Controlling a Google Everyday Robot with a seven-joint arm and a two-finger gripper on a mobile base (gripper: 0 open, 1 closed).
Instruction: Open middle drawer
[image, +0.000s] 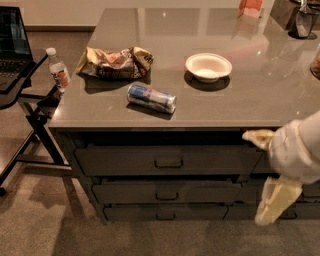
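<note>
Far left, a laptop (11, 40) sits on a side stand, with a water bottle (58, 70) beside it. On the bench (250, 100) lie a crumpled snack bag (115, 62), a can (151, 98) on its side, and a white bowl (208, 66).

Below the near edge is the stack of three fronts. The middle drawer (200, 192) sits between the taller one above and the slimmer one below. It looks closed, with its small loop handle (166, 196) at centre.

On the right, the tool (274, 170) hangs in front of the bench's near right end, well apart from that handle. It is spread wide.

To do this cleanly, it should travel left, drop to the middle handle's height and come in square to the front. It should take the loop only, not the top handle just above, then pull straight toward the near side.
</note>
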